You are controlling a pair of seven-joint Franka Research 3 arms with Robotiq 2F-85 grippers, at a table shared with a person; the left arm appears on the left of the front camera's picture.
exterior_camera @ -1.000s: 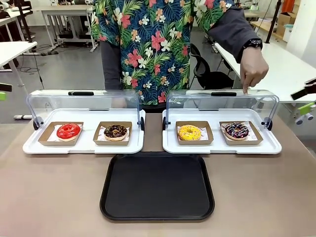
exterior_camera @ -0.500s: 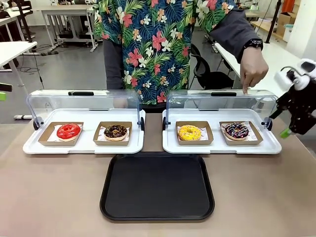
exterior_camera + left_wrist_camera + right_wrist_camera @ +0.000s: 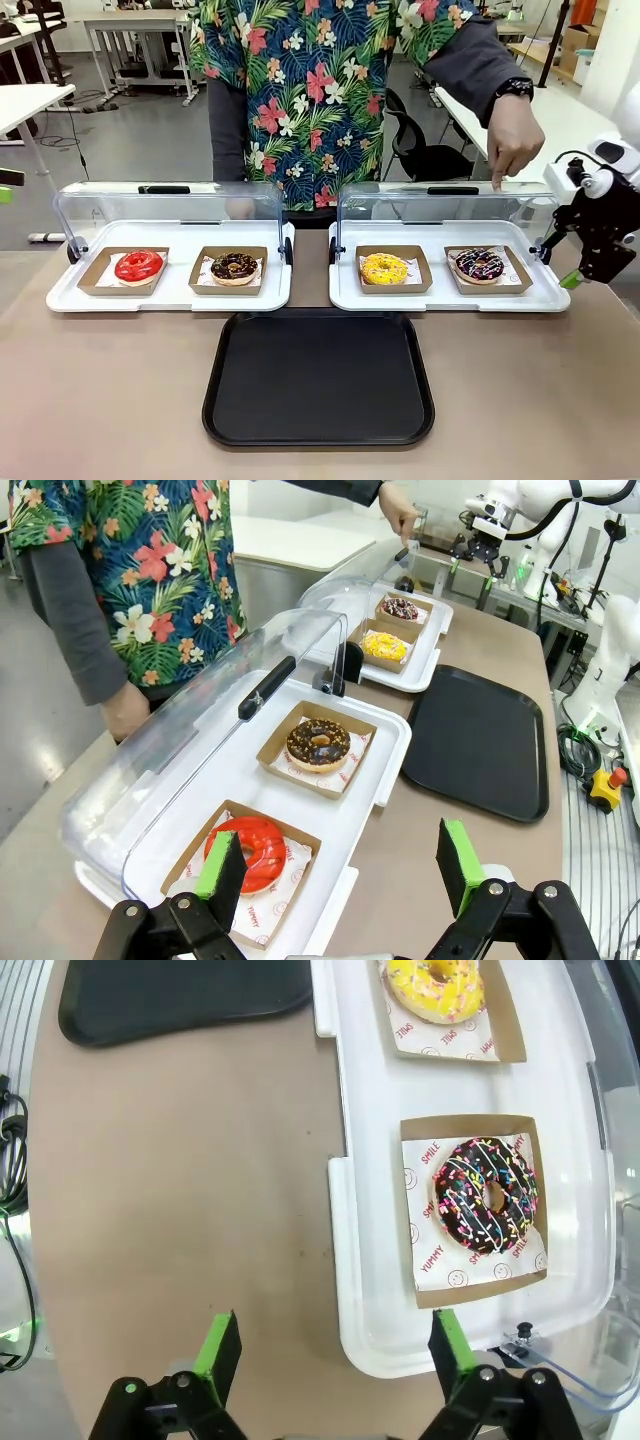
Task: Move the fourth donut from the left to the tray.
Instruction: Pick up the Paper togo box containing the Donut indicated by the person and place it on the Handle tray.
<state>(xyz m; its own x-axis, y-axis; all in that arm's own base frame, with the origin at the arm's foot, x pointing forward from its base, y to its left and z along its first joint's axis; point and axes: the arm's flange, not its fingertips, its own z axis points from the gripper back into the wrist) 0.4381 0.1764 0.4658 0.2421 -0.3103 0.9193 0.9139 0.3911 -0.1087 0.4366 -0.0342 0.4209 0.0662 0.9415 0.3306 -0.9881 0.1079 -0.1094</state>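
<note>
At the right end of the right-hand white display tray (image 3: 440,298), 4th donut (image 3: 487,1208) sits in its box (image 3: 470,1126) just ahead of the right gripper (image 3: 332,1345), fingers wide apart & empty, the closer arm by far.

Bright, even indoor light, soft shadows.
Pale reflections streak the clear lids (image 3: 445,205); faint sheen on the tray (image 3: 318,378). Front view sharp. Wrist views bow at the edges, background slightly soft.
</note>
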